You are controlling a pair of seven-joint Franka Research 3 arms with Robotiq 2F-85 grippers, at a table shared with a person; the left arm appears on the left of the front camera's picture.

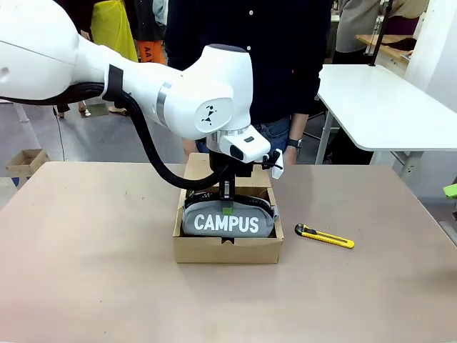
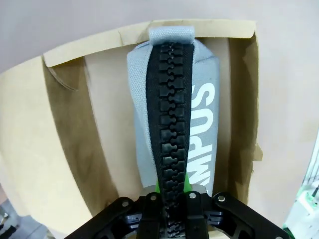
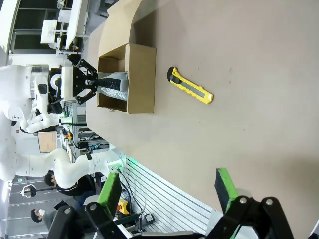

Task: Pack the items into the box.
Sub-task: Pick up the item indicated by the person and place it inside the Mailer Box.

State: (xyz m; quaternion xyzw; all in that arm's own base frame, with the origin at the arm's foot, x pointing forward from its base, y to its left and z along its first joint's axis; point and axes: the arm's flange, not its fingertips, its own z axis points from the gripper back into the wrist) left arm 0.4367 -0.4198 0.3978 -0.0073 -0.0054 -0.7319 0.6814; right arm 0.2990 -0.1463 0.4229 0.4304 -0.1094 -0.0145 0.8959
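Note:
The grey-blue "CAMPUS" pouch [image 1: 226, 223] stands on edge inside the brown cardboard box [image 1: 227, 251], zip upward. My left gripper [image 1: 226, 207] reaches down into the box, shut on the pouch's black zip ridge. In the left wrist view the green pads [image 2: 157, 187] pinch the zip of the pouch [image 2: 204, 134] between the box walls [image 2: 65, 134]. The yellow-and-black utility knife [image 1: 325, 236] lies on the table right of the box. My right gripper [image 3: 167, 194] hovers open, far from the knife [image 3: 190, 85] and the box [image 3: 142, 77]. The stapler is hidden or out of view.
A person stands at the far edge behind the box, one hand [image 1: 293, 153] hanging down. The box's lid flap [image 1: 196, 168] stands up at the back. A white table [image 1: 385, 100] sits at the back right. Bare tabletop [image 1: 86, 243] lies to the left.

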